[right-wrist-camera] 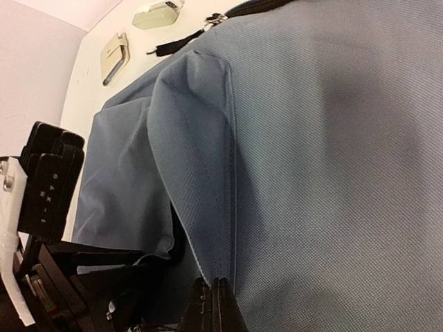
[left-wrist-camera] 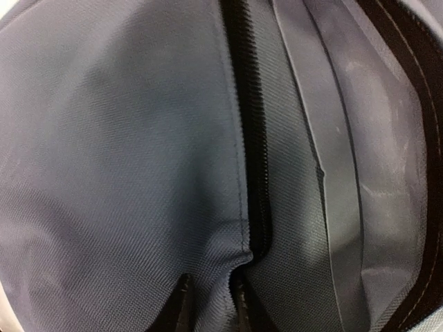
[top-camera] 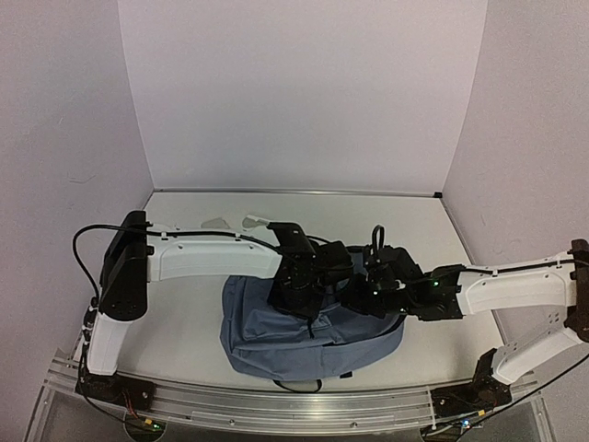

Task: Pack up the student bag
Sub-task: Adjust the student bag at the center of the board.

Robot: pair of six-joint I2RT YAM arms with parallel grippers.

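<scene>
Backpack position: the blue backpack [top-camera: 276,341] lies flat on the worktop [top-camera: 184,322], towards the near edge, midway between the two arm bases.
Arms: the left arm [top-camera: 212,258] and right arm [top-camera: 515,290] both reach in over the upper part of the backpack, and their wrists nearly meet above it.
Left fingers: the left fingers [left-wrist-camera: 235,308] are close together, with the fabric edge beside the black zip [left-wrist-camera: 252,173] dipping down between the two tips. They grip that edge of the backpack.
Right fingers: the right fingers [right-wrist-camera: 213,304] are pressed together. A raised fold of blue fabric with a stitched seam narrows right to their tips, so they pinch the backpack there.
Backpack relative to fingers: cloth fills almost the whole of both wrist views, so the backpack is directly under and against both sets of fingers.
Top view only: shows the near part and sides of the backpack, a black cable loop [top-camera: 377,238] of the right arm standing up at the right wrist, and both arms. The fingertips are hidden under the wrists.
Left wrist view only: shows the zip teeth running up from the fingertips, with paler inner lining to the right of them.
Right wrist view only: shows the black parts of the left arm at lower left, and two small pale items [right-wrist-camera: 114,55] on the worktop beyond the backpack; what they are cannot be told.
</scene>
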